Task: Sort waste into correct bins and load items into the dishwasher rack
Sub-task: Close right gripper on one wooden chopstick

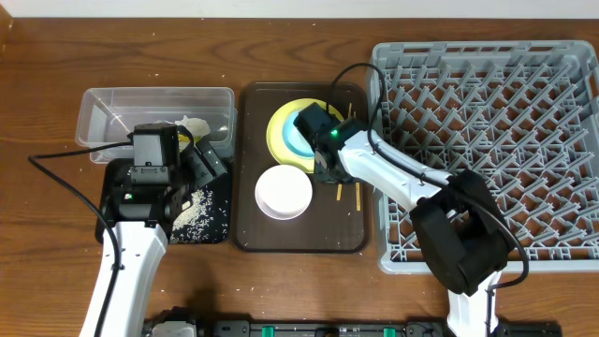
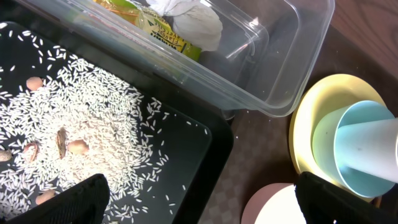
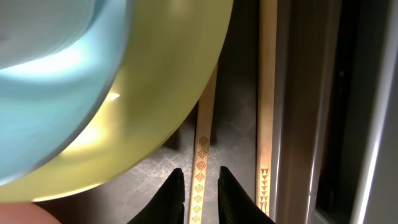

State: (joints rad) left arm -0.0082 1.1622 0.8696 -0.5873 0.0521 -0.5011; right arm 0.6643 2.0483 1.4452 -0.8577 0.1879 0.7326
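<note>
On the brown serving tray (image 1: 245,229), the yellow plate (image 1: 278,126) carries the light blue bowl (image 1: 296,145), with the pale pinkish-white bowl (image 1: 283,192) in front. Two chopsticks (image 1: 339,193) lie at the tray's right. My right gripper (image 3: 200,193) straddles one chopstick (image 3: 202,149) lying flat, with a thin gap on each side; the other chopstick (image 3: 267,93) lies to the right. My left gripper (image 2: 211,202) hangs wide open over the black tray (image 2: 214,146), which holds rice (image 2: 93,124). The clear tub (image 2: 292,74) holds the wrapper (image 2: 163,30) and the tissue (image 2: 198,25).
The grey dishwasher rack (image 1: 496,140) fills the table's right side, close beside the brown tray's right edge. The clear tub (image 1: 112,112) sits behind the black tray (image 1: 215,225), both left of the brown tray. Small brown bits (image 2: 78,146) lie among the rice.
</note>
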